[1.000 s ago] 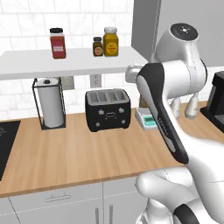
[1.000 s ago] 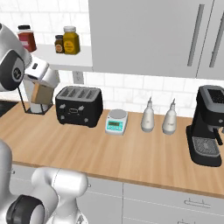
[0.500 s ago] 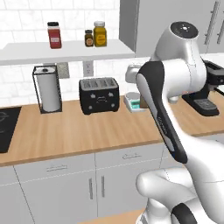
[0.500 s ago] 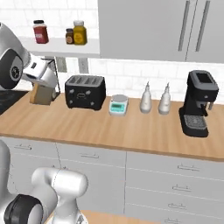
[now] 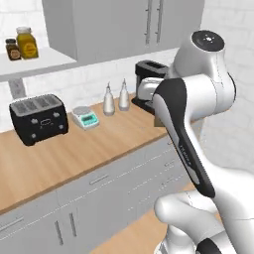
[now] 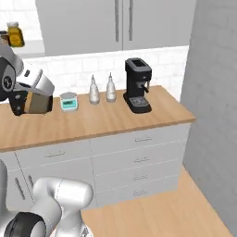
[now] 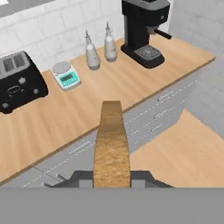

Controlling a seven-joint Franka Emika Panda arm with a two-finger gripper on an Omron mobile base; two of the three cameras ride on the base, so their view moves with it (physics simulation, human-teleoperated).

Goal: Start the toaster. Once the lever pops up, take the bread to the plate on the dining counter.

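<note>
End effector [image 7: 112,175] clamped on bread [image 7: 112,144], held edge-on above counter [image 7: 87,109] front; toaster [image 7: 17,83] slots look empty.

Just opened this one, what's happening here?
The robot's gripper is shut on a slice of bread, held edge-on out in front of the wood worktop. The black toaster sits on that worktop off to one side, apart from the arm, beside a small kitchen scale, two shakers and a coffee machine. So the bread is out of the toaster, with the carry underway.
</note>
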